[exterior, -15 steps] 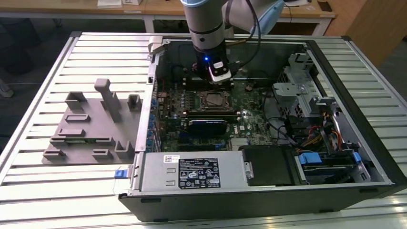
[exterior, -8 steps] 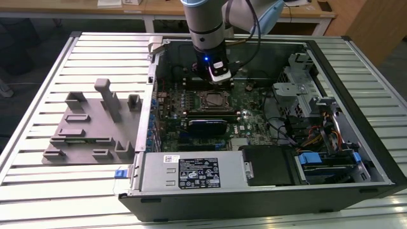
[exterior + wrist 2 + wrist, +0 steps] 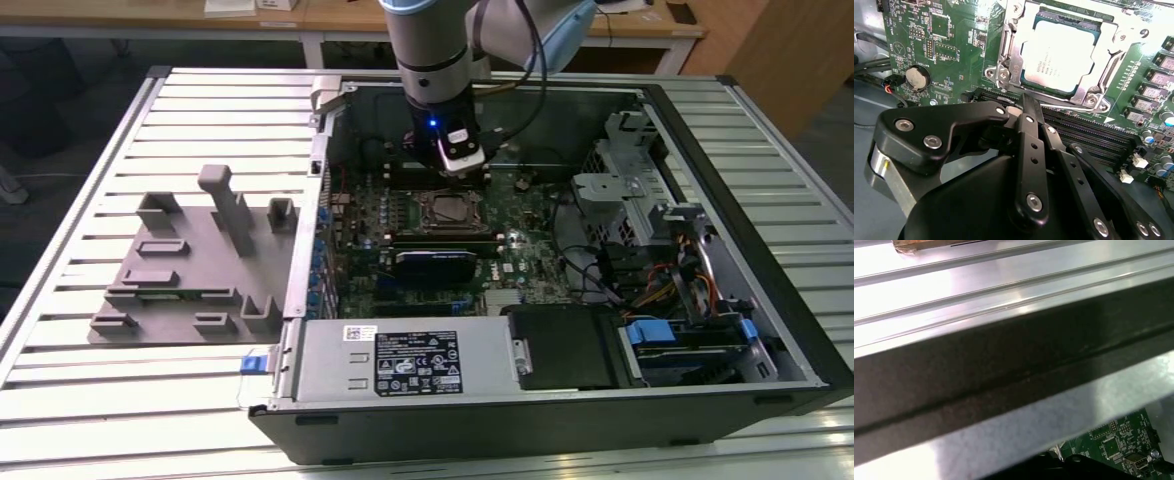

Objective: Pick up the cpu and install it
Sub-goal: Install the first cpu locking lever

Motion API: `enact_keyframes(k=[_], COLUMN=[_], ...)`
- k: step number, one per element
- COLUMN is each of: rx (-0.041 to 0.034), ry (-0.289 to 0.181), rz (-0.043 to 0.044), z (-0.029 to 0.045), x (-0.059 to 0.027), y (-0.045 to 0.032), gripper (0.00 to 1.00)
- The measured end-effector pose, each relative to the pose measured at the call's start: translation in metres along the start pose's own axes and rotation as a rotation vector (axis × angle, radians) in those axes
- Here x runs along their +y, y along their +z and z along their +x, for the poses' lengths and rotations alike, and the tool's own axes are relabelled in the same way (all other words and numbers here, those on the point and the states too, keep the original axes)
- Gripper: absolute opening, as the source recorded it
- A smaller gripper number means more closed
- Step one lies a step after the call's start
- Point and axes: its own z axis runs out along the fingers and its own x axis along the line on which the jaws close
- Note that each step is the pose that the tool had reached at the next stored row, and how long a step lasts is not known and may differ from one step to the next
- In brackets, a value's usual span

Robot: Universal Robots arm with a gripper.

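1 cpu [image 3: 1061, 52] (in 1 socket [image 3: 1115, 44]), 1 claw [image 3: 1023, 102] nr it

Silver cpu [image 3: 1061, 52] within metal socket frame [image 3: 1110, 39] — black pincer [image 3: 1022, 104] near

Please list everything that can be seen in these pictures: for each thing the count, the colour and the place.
table: one, silver, slatted, under everything
computer case: one, black, open, lying on the table
motherboard: one, green, inside the case
socket frame: one, silver metal, on the motherboard
cpu: one, silver-grey, inside the socket frame
coin battery: one, silver, on the motherboard
fixture block: one, grey, on the table, at the exterior view's left of the case
arm: one, grey, above the open case
gripper: one, black, over the motherboard, beside the cpu, not on it
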Motion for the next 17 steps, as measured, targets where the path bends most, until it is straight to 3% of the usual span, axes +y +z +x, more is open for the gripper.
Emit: enact_keyframes(k=[1,7,11,17], rx=[-0.0034,-0.0035,-0.0036,-0.007], ry=[0.007,0.008,0.008,0.024], rz=[0.0073,0.0076,0.0072,0.0101], z=[0.0002,0.0002,-0.0008,0.0004], x=[0.0004,0.0005,0.0013,0.0037], y=[0.0002,0.0,-0.0048,-0.0036], gripper=[0.11,0.11,0.11,0.11])
